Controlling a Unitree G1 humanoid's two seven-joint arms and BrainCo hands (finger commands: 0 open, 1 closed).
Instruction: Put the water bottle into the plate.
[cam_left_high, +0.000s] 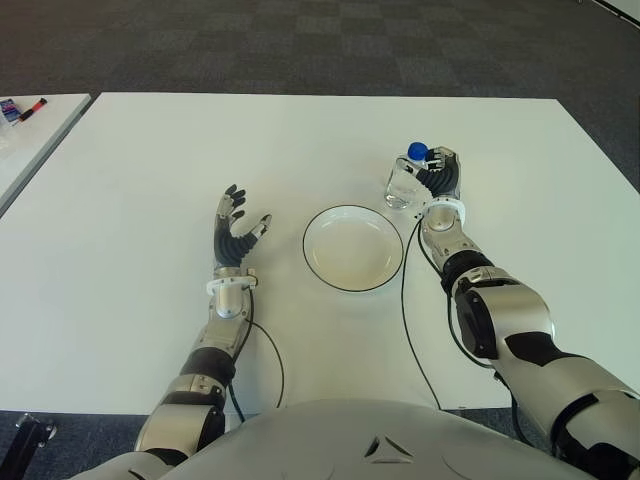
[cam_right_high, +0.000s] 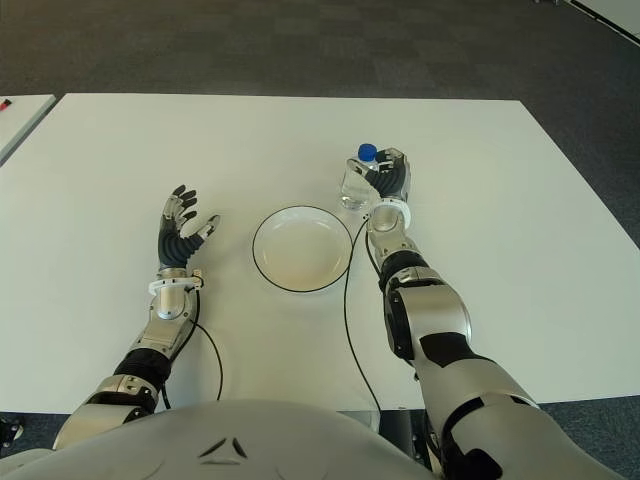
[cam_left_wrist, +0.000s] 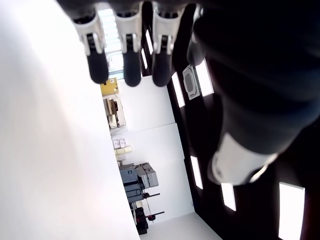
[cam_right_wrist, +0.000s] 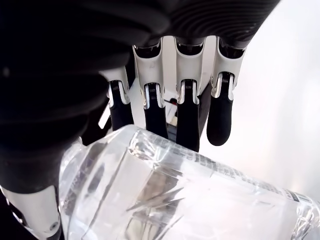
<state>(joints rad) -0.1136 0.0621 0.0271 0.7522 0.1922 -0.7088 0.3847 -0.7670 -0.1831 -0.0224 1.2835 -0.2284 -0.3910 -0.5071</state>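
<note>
Left hand (cam_left_high: 236, 228) shows with fingers spread and holding nothing at nine o'clock of the plate (cam_left_high: 353, 248) on the white desk (cam_left_high: 150, 180). Right hand (cam_left_high: 436, 178) grips the clear, blue-capped water bottle (cam_left_high: 405, 181) at the plate's one o'clock, beyond its rim.

An office: dark checkered carpet tiles (cam_left_high: 300, 40) surround the white worktop (cam_left_high: 150, 160), with a photocopier (cam_left_wrist: 140, 181) and ceiling light panels (cam_left_wrist: 202, 77).
</note>
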